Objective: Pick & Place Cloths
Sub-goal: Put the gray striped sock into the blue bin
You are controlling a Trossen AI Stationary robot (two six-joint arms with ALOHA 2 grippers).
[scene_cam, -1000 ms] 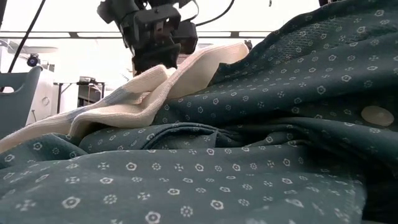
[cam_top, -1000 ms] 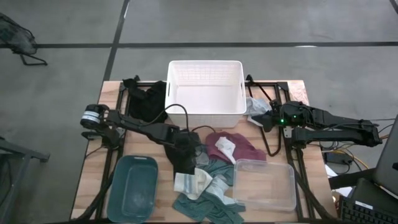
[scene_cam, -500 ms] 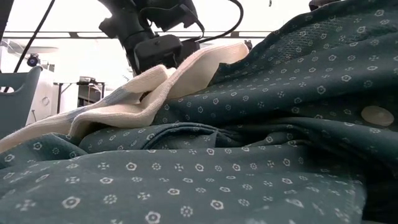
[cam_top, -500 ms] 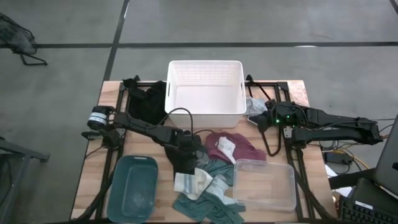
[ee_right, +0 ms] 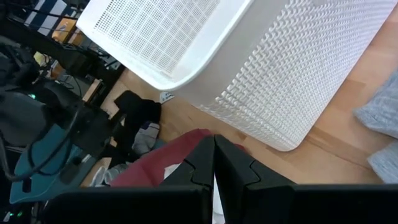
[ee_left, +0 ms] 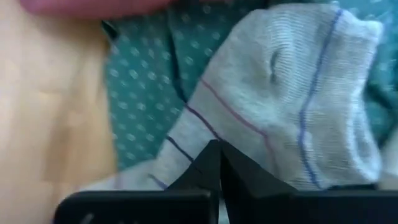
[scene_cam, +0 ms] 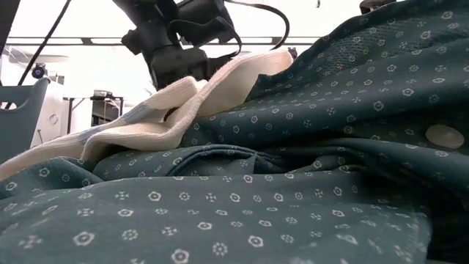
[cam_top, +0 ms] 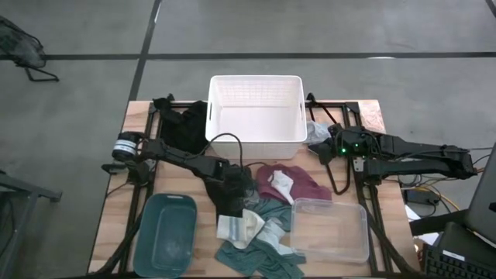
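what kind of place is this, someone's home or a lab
Most likely a robotics lab or workshop, not a home: a bare concrete floor surrounds the wooden table, and loose cables run beside the table at the right.

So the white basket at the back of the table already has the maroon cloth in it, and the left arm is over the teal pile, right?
Not quite. The white basket is empty in the high view; the maroon cloth lies on the table in front of it, beside the teal pile. The left gripper is indeed over that pile.
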